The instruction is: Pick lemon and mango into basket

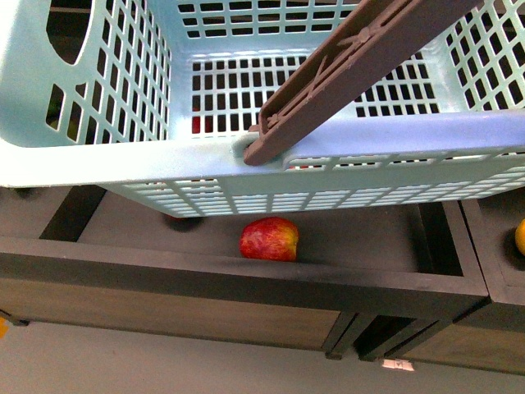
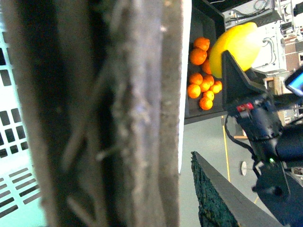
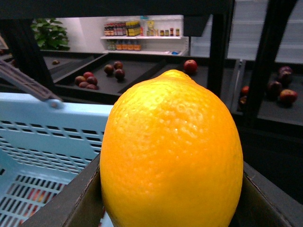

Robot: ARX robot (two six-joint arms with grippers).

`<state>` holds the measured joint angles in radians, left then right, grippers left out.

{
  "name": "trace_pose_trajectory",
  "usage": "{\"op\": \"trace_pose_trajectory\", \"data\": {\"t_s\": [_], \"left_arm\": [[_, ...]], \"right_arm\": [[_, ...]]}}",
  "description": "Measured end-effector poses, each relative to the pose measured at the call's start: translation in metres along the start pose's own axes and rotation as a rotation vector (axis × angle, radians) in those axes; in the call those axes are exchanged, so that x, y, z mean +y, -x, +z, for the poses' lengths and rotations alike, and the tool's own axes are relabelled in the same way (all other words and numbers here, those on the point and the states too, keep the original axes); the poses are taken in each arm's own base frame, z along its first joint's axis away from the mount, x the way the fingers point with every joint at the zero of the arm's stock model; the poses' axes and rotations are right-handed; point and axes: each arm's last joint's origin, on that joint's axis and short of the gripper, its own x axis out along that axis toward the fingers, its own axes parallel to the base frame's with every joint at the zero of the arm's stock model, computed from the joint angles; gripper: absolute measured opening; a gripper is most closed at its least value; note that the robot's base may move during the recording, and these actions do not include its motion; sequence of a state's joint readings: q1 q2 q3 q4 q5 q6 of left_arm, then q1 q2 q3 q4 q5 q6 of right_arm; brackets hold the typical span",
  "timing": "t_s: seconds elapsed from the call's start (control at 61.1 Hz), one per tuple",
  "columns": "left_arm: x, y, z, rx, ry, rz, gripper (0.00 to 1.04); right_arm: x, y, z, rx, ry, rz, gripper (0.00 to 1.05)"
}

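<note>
Nearest is the lemon [image 3: 171,151], clamped between the right fingers [image 3: 71,201]. Its long axis stands upright across them, nub end up. Off to the left of those fingertips sits the basket [image 3: 52,127], open side up, so the drop looks to need only a short carry over its rim. Close by the left finger [image 2: 222,198] the handle [image 2: 118,113] is a blur, and whether that grip is closed I cannot tell. No view shows the mango clearly.
</note>
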<state>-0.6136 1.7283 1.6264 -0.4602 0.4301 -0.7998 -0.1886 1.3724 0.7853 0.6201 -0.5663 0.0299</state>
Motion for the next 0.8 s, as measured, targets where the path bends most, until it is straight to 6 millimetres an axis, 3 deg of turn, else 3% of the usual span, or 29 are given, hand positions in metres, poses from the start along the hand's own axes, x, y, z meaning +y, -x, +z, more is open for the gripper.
{"op": "trace_pose_trajectory", "data": {"t_s": [0.311, 0.376, 0.524, 0.671, 0.802], "left_arm": [[0.000, 0.000, 0.000, -0.001, -0.001, 0.001, 0.28], [0.000, 0.000, 0.000, -0.001, -0.001, 0.001, 0.28], [0.000, 0.000, 0.000, -0.002, -0.001, 0.002, 0.28], [0.001, -0.002, 0.000, 0.002, 0.004, 0.003, 0.28], [0.001, -0.001, 0.000, -0.003, 0.004, 0.008, 0.28]], "right_arm": [[0.067, -0.022, -0.026, 0.039, -0.024, 0.117, 0.63], [0.080, -0.026, -0.032, 0.053, -0.016, 0.121, 0.77], [0.082, -0.026, -0.033, 0.034, -0.009, 0.045, 0.97], [0.070, -0.015, -0.029, 0.014, -0.053, -0.142, 0.96], [0.055, 0.012, -0.029, -0.015, -0.084, -0.327, 0.95]]}}
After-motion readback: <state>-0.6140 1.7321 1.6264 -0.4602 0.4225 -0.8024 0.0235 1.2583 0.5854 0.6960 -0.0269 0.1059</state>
